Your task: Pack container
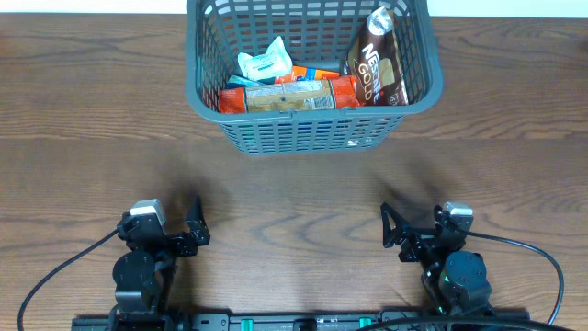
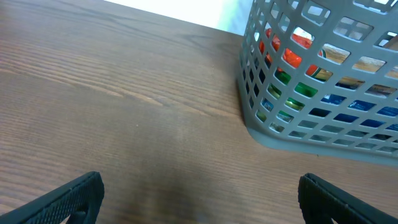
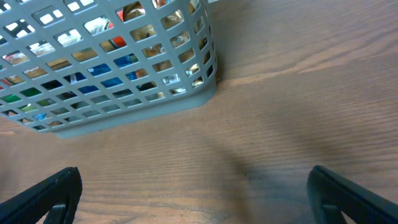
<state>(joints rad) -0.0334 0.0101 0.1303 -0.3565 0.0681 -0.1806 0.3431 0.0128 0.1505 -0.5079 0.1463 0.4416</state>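
Container [image 1: 303, 138] holds groceries [image 1: 289, 95] | left fingers [image 2: 62, 199] spread, empty | right fingers [image 3: 348, 193] spread, empty

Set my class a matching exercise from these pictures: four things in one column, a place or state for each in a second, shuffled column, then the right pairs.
Column A
1. container
2. brown Nescafe Gold packet
3. orange package
4. left end effector

Column B
a. propped at the container's right end
b. open and empty, over the wooden table
c. at the table's far edge, near the middle
d. lying flat along the container's near wall

Pairs: 1-c, 2-a, 3-d, 4-b
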